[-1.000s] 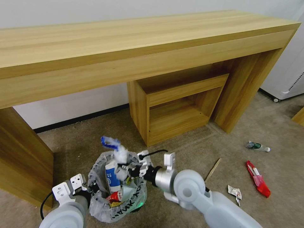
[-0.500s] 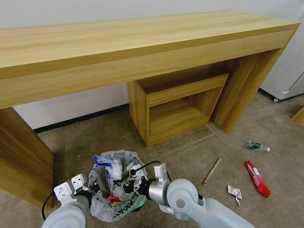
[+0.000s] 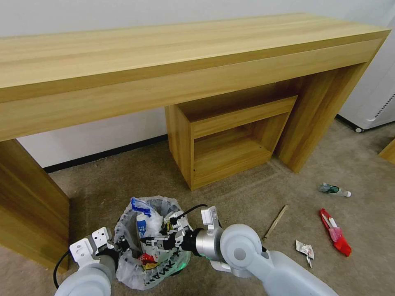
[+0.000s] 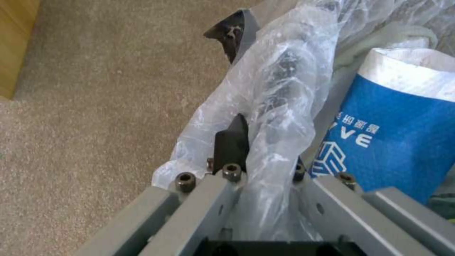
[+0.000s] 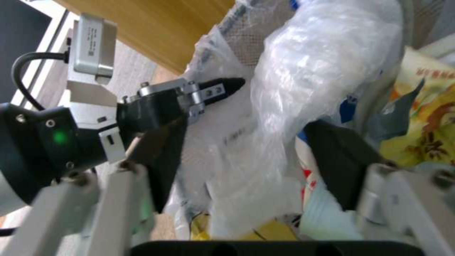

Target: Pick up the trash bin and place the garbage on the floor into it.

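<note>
Litter fills the trash bin, which stands low on the floor, in front of the long wooden surface and to the robot's left of the open wooden cubby beneath it. The bin's clear bag bulges over the rim, and a blue-white carton stands upright inside among crumpled plastic and a red scrap.

The left tool comes at the bin from the robot's side, forearm low, its fingers clamped on the bag-covered rim with one finger outside the wall and the other inside. The right arm reaches across from the robot's right of the bin, wrist level and pointing towards the left arm, so that the right tool sits over the bin's mouth. Its fingers are spread wide with a wad of clear plastic between them; whether they press on it is hard to say, and it looks loose.

Away from the bin, on the side the right arm comes from, more garbage lies on the carpet: a wooden stick, a small torn packet, a red wrapper and, farthest off, a green-labelled bottle.
</note>
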Motion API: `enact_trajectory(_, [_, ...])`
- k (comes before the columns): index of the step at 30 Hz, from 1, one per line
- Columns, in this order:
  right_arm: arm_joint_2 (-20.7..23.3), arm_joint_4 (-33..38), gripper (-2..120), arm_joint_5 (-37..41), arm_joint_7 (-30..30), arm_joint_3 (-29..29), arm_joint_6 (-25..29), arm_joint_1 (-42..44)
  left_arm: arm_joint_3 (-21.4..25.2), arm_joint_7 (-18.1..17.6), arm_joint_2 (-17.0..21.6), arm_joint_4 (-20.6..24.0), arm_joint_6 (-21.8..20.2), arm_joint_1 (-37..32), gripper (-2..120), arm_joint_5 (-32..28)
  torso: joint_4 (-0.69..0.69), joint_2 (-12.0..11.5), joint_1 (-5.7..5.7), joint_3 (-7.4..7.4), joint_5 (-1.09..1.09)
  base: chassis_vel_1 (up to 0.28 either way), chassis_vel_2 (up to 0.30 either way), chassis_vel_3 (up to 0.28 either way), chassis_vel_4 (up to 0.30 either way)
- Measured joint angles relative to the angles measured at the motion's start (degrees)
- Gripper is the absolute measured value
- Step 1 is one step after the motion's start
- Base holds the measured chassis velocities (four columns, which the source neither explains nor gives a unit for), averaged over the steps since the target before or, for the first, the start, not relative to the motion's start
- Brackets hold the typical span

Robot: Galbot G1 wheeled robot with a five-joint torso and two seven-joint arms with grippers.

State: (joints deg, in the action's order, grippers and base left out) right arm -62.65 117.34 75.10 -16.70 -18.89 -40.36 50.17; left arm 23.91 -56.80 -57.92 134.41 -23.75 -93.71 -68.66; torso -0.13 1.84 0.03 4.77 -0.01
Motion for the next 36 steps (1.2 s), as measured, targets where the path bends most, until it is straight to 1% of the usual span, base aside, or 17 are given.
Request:
enact_trajectory(2, [-0.12, 0.00, 73, 0.16, -0.33, -0.01, -0.05, -0.01, 0.02, 0.00, 0.00, -0.01, 0.00, 0.01, 1, 0.00, 0.00, 0.00, 0.00, 0.00, 0.01, 0.000, 0.000, 0.000, 0.000])
enact_trajectory(3, [-0.21, 0.00, 81, 0.33, -0.70, -0.02, -0.14, -0.01, 0.03, 0.00, 0.00, -0.04, 0.00, 0.02, 1, 0.03, 0.00, 0.00, 0.00, 0.00, 0.01, 0.000, 0.000, 0.000, 0.000])
enact_trajectory(4, [-0.21, 0.00, 81, 0.33, -0.70, -0.02, -0.14, -0.01, 0.03, 0.00, 0.00, -0.04, 0.00, 0.02, 1, 0.03, 0.00, 0.00, 0.00, 0.00, 0.01, 0.000, 0.000, 0.000, 0.000])
enact_trajectory(6, [-0.41, 0.00, 91, 0.84, -1.69, -0.14, -0.62, -0.03, 0.02, 0.01, 0.00, -0.10, -0.02, 0.02, 1, 0.06, 0.00, 0.00, 0.00, 0.00, 0.01, 0.000, 0.000, 0.000, 0.000])
enact_trajectory(8, [-0.59, 0.00, 98, 1.12, -2.39, -0.20, -0.91, -0.14, 0.02, 0.01, 0.00, -0.15, -0.02, 0.02, 1, 0.09, 0.00, 0.00, 0.00, 0.00, 0.00, 0.000, 0.000, 0.000, 0.000])
enact_trajectory(16, [-1.64, 1.06, 100, 2.46, -5.07, 1.54, -1.32, -1.30, 0.37, 0.00, 0.45, -0.27, 0.06, 0.24, 1, -0.15, 0.00, 0.00, 0.00, 0.00, 0.01, 0.000, 0.000, 0.000, 0.000])
enact_trajectory(20, [-2.63, 1.93, 100, 3.70, -6.36, 5.05, -0.88, -2.64, 0.36, -0.04, 0.46, -0.28, 0.05, 0.18, 1, -0.16, 0.00, 0.00, 0.00, 0.00, 0.01, 0.000, 0.000, 0.000, 0.000])
enact_trajectory(21, [-2.80, 2.50, 100, 5.08, -7.20, 7.11, -0.97, -3.56, 0.36, -0.05, 0.53, -0.28, 0.01, 0.13, 1, -0.14, 0.00, 0.00, 0.00, 0.00, 0.00, 0.000, 0.000, 0.000, 0.000])
enact_trajectory(22, [-2.80, 2.50, 100, 5.08, -7.20, 7.11, -0.97, -3.56, 0.36, -0.05, 0.53, -0.28, 0.01, 0.13, 1, -0.14, 0.00, 0.00, 0.00, 0.00, 0.00, 0.000, 0.000, 0.000, 0.000])
enact_trajectory(25, [-2.01, 3.82, 100, 7.24, -9.62, 10.38, -0.87, -4.67, 0.36, -0.04, 0.85, 0.02, -0.10, 0.11, 1, -0.15, 0.00, 0.00, 0.00, 0.00, 0.00, 0.000, 0.000, 0.000, 0.000])
enact_trajectory(28, [-1.53, 4.14, 100, 7.34, -11.16, 11.71, -0.64, -4.61, 0.36, 0.01, 0.88, 0.14, -0.22, 0.16, 1, -0.15, 0.00, 0.00, 0.01, 0.00, 0.01, 0.000, 0.000, 0.000, 0.000])
enact_trajectory(30, [-0.97, 3.77, 100, 6.19, -18.34, 13.54, -0.08, -3.93, 0.07, 0.25, 0.69, 0.33, -1.00, 0.16, 1, 0.20, 0.00, 0.00, 0.01, 0.00, 0.01, 0.000, 0.000, 0.000, 0.000])
enact_trajectory(31, [-0.97, 3.77, 100, 6.19, -18.34, 13.54, -0.08, -3.93, 0.07, 0.25, 0.69, 0.33, -1.00, 0.16, 1, 0.20, 0.00, 0.00, 0.01, 0.00, 0.01, 0.000, 0.000, 0.000, 0.000])
enact_trajectory(32, [-0.83, 3.41, 100, 6.01, -20.56, 13.96, 0.02, -3.64, -0.01, 0.35, 0.63, 0.36, -1.15, 0.16, 1, 0.36, 0.01, 0.00, 0.01, 0.00, 0.01, 0.000, 0.000, 0.000, 0.000])
enact_trajectory(33, [-0.41, 2.38, 100, 5.88, -24.92, 15.27, -0.05, -2.73, -0.14, 0.63, 0.56, 0.59, -1.68, 0.16, 1, 0.67, 0.01, 0.00, 0.01, 0.00, 0.01, 0.000, 0.000, 0.000, 0.000])
enact_trajectory(34, [0.13, 1.41, 100, 5.50, -27.31, 16.65, -0.18, -1.77, -0.16, 0.80, 0.58, 0.81, -1.95, 0.22, 1, 0.84, 0.00, 0.00, 0.01, 0.00, 0.02, 0.000, 0.000, 0.000, 0.000])
enact_trajectory(36, [0.60, 0.98, 100, 5.25, -28.37, 17.61, -0.27, -1.01, -0.16, 1.00, 0.66, 0.93, -2.16, 0.28, 1, 0.98, 0.00, 0.00, 0.01, 0.00, 0.03, 0.000, 0.000, 0.000, 0.000])
